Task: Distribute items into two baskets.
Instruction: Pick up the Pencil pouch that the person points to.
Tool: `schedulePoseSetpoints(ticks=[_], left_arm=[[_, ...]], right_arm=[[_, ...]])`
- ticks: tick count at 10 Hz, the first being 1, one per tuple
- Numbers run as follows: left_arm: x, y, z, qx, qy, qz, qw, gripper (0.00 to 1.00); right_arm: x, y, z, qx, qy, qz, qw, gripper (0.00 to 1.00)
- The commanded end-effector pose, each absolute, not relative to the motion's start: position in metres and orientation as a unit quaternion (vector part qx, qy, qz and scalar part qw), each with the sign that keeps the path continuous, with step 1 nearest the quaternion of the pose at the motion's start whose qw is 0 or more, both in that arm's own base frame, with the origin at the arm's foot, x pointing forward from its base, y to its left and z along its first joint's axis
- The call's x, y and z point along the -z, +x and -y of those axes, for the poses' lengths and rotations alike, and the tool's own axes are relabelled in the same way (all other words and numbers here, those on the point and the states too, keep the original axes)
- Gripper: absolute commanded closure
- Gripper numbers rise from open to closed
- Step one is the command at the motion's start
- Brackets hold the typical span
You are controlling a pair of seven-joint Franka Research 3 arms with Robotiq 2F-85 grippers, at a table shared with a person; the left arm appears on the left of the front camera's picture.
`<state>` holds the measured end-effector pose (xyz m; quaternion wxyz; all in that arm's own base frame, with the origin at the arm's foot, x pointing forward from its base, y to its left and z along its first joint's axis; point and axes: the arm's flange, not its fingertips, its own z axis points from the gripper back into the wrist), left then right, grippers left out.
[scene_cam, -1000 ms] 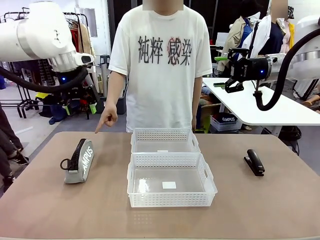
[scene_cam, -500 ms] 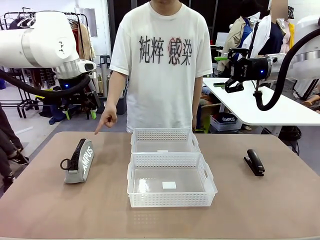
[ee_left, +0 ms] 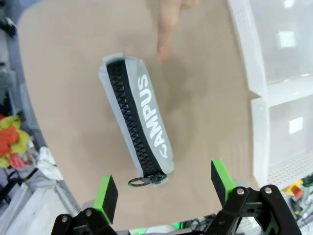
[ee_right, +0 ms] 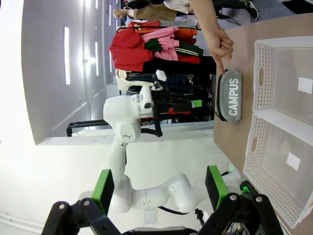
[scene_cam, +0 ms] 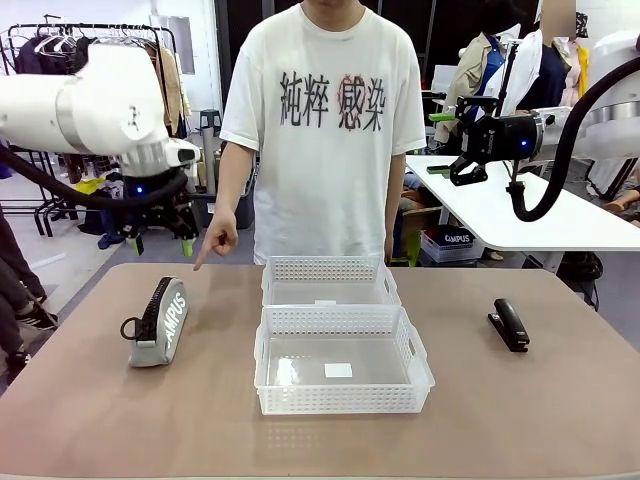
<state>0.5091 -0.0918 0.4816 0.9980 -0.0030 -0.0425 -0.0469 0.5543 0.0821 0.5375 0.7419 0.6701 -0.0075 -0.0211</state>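
Both sets spread wide, empty: left fingers (ee_left: 106, 192) above the pouch (ee_left: 139, 120); right fingers (ee_right: 103, 190) aloft; person's hand (scene_cam: 219, 238) points at it

Pouch (scene_cam: 158, 322) left on table (scene_cam: 90, 420), near basket (scene_cam: 340, 402) centre, far basket (scene_cam: 325, 270) just behind it, stapler (scene_cam: 510, 324) right.
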Motion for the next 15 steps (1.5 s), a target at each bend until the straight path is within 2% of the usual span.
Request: schedulePoseSetpoints(ticks=[1, 6, 10, 15], left_arm=[[-0.454, 0.506, 0.091, 0.018, 0.020, 0.030, 0.999, 0.00], [-0.390, 0.513, 0.073, -0.016, 0.013, -0.032, 0.999, 0.00], [-0.376, 0.523, 0.071, -0.009, 0.007, -0.039, 0.999, 0.02], [-0.379, 0.525, 0.072, -0.020, 0.001, -0.040, 0.999, 1.00]], right_arm=[[-0.541, 0.554, -0.083, 0.022, 0.669, 0.013, 0.742, 0.00], [-0.541, 0.554, -0.083, 0.022, 0.669, 0.013, 0.742, 0.00], [-0.541, 0.554, -0.083, 0.022, 0.669, 0.013, 0.742, 0.00], [-0.541, 0.554, -0.083, 0.022, 0.669, 0.013, 0.742, 0.00]])
